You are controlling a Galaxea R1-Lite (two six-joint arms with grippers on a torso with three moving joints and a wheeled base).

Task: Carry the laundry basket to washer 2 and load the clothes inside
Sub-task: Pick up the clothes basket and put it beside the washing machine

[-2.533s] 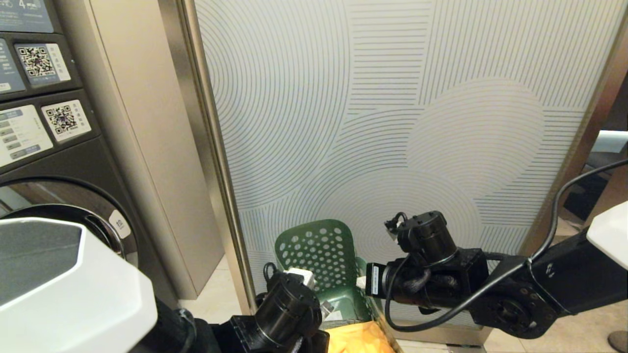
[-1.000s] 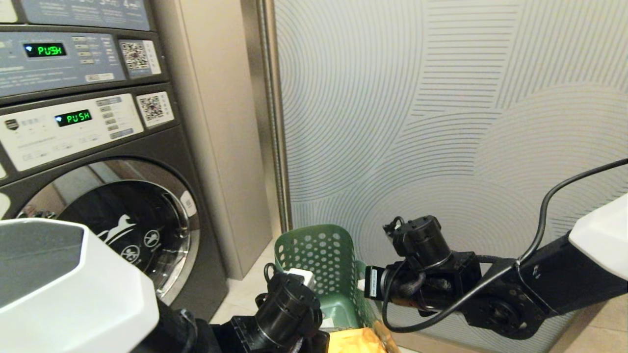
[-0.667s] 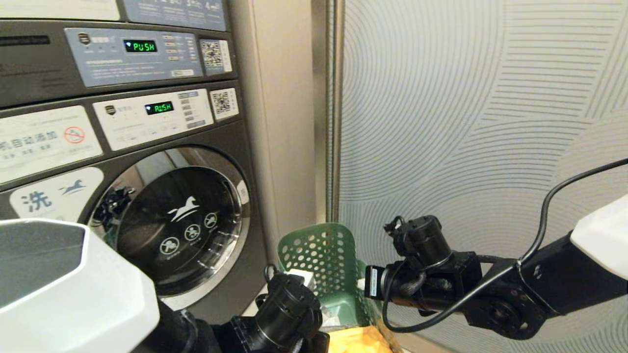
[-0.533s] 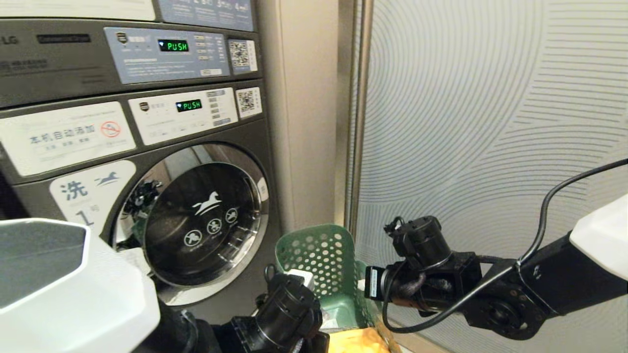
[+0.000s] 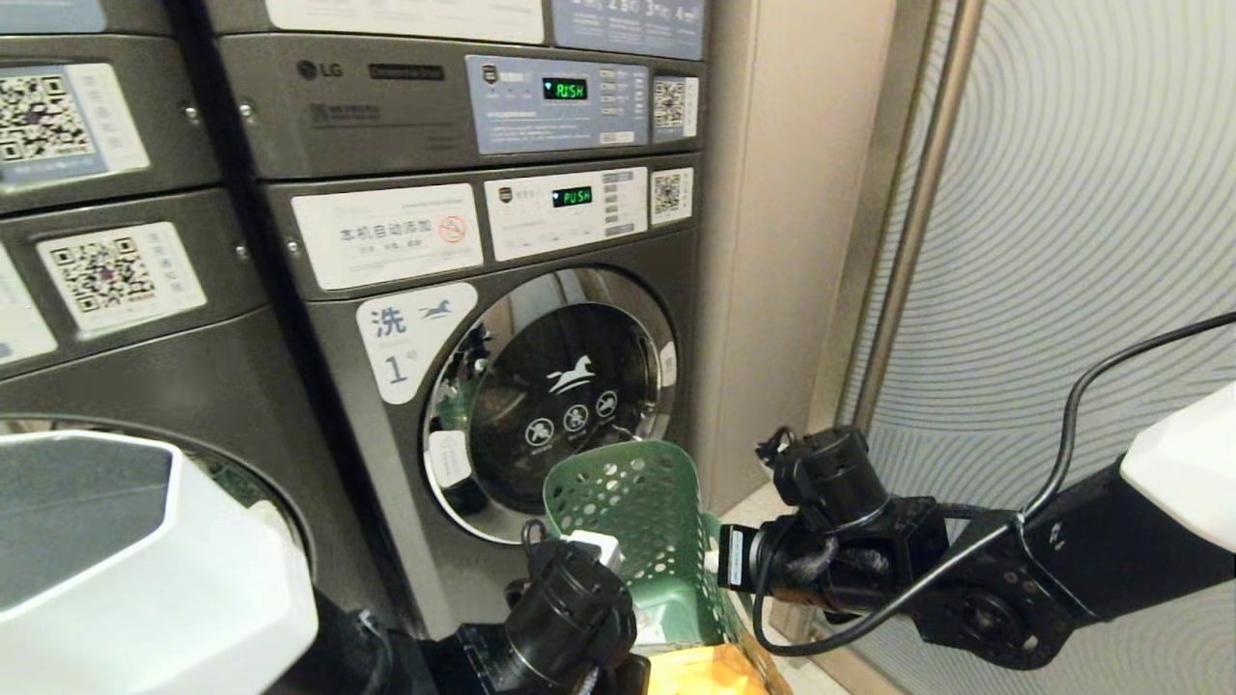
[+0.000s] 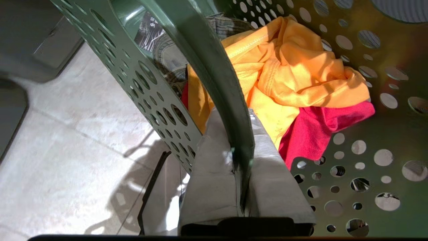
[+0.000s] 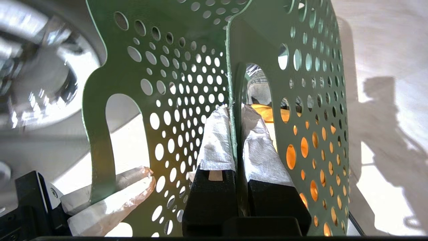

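The dark green perforated laundry basket (image 5: pixel 628 512) hangs between my two arms, low in the head view. My left gripper (image 6: pixel 235 115) is shut on the basket's rim (image 6: pixel 207 60), its taped fingers on either side of the wall. On the opposite wall (image 7: pixel 187 50) my right gripper (image 7: pixel 234 107) is shut on the edge beside the handle cutout. Inside lie an orange garment (image 6: pixel 294 77), a red one (image 6: pixel 321 124) and a grey one (image 6: pixel 174 57). No label with a 2 shows, but the machine partly in view left of washer 1 is most likely washer 2.
A dark grey front-load washer labelled 1 (image 5: pixel 502 290) stands just behind the basket, its round chrome-rimmed door (image 5: pixel 555 405) closed. A second grey machine (image 5: pixel 145 319) fills the left side. A beige pillar (image 5: pixel 782 241) and a patterned wall panel (image 5: pixel 1081 241) are on the right. The floor is pale tile (image 6: pixel 60 140).
The whole head view has swung: the washers slid in from the left and the patterned wall moved off to the right. Both grippers and the basket kept their places in the picture.
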